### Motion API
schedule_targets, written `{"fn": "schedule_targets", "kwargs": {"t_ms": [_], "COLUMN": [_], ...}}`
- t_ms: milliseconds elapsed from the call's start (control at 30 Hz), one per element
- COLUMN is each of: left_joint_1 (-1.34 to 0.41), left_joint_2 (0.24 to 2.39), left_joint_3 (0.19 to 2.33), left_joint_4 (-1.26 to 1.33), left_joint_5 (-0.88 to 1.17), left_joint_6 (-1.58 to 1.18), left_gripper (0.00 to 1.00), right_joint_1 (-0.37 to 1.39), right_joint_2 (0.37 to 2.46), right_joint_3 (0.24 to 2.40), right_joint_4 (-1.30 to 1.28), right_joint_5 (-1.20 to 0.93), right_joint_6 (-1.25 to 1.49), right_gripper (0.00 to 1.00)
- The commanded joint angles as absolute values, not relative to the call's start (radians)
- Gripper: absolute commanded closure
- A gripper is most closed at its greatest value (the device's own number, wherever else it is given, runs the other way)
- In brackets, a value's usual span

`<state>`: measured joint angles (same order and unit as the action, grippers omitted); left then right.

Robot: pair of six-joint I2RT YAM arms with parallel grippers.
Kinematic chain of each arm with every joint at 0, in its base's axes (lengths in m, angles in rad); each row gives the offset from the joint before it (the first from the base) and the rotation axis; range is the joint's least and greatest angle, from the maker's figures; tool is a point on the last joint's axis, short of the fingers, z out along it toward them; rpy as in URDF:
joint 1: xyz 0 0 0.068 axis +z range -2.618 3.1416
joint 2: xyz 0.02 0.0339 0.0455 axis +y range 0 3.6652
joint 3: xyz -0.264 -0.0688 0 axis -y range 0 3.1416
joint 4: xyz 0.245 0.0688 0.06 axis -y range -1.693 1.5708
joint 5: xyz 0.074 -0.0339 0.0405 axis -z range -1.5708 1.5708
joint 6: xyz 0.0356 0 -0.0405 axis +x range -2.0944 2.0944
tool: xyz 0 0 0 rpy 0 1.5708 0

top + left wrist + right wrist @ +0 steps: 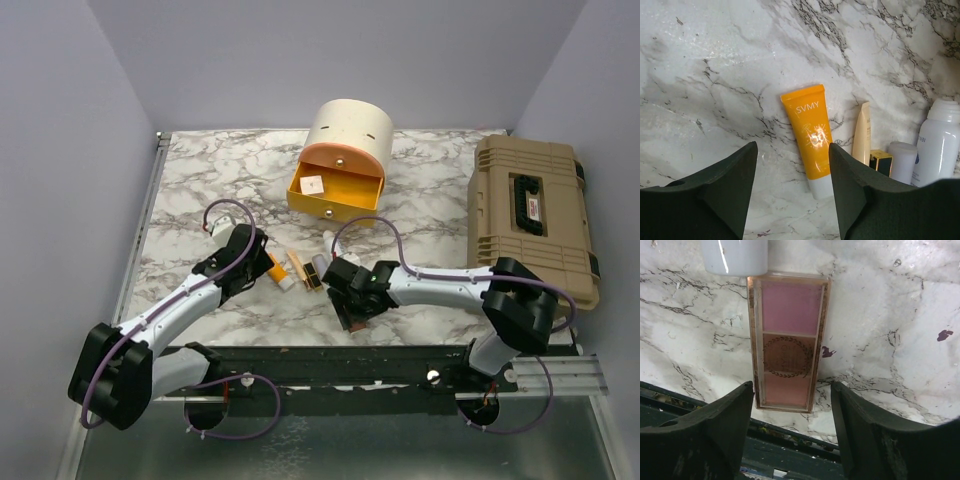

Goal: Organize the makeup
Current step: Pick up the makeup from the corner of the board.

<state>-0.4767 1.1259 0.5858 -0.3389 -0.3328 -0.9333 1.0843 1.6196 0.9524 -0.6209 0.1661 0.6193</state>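
Observation:
The makeup lies in a small row near the table's front. In the left wrist view I see an orange tube point(810, 145), a cream tube point(862, 135), a gold-black lipstick point(881, 161), a small white tube point(902, 160) and a white bottle point(940, 145). My left gripper point(793, 147) hangs open over the orange tube's white cap end, gripping nothing. A flat pink palette point(788, 340) lies by the table's front edge. My right gripper point(792, 386) is open, its fingertips either side of the palette's near end. A white square compact point(313, 184) sits in the orange drawer.
A cream cylindrical case point(348, 135) with its orange drawer point(335, 195) pulled out stands at the back centre. A tan toolbox point(530, 215) lies shut at the right. The table's front edge and a dark rail point(790, 445) run just below the palette.

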Motion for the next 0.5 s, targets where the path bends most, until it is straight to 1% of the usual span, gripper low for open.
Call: {"fn": "schedule_targets", "kwargs": {"t_ms": [0, 200, 367, 433, 467], "left_joint_1": [-0.469, -0.468, -0.468, -0.467, -0.467], "left_joint_2": [1.105, 1.106, 1.082, 1.079, 1.081], "left_joint_3": [0.581, 0.575, 0.563, 0.564, 0.568], "left_joint_4": [-0.348, -0.35, -0.351, -0.351, -0.351], "left_joint_5": [-0.396, -0.404, -0.41, -0.416, -0.417], "left_joint_6": [-0.935, -0.933, -0.949, -0.946, -0.944], "left_gripper": [0.39, 0.38, 0.38, 0.37, 0.37], "right_joint_1": [1.101, 1.114, 1.116, 1.116, 1.116], "right_joint_2": [1.64, 1.644, 1.576, 1.536, 1.524], "right_joint_3": [0.958, 0.921, 0.872, 0.864, 0.865], "right_joint_4": [-0.665, -0.671, -0.628, -0.609, -0.605], "right_joint_5": [0.179, 0.181, 0.182, 0.189, 0.194], "right_joint_6": [0.65, 0.67, 0.672, 0.663, 0.659], "right_gripper": [0.35, 0.41, 0.52, 0.58, 0.59]}}
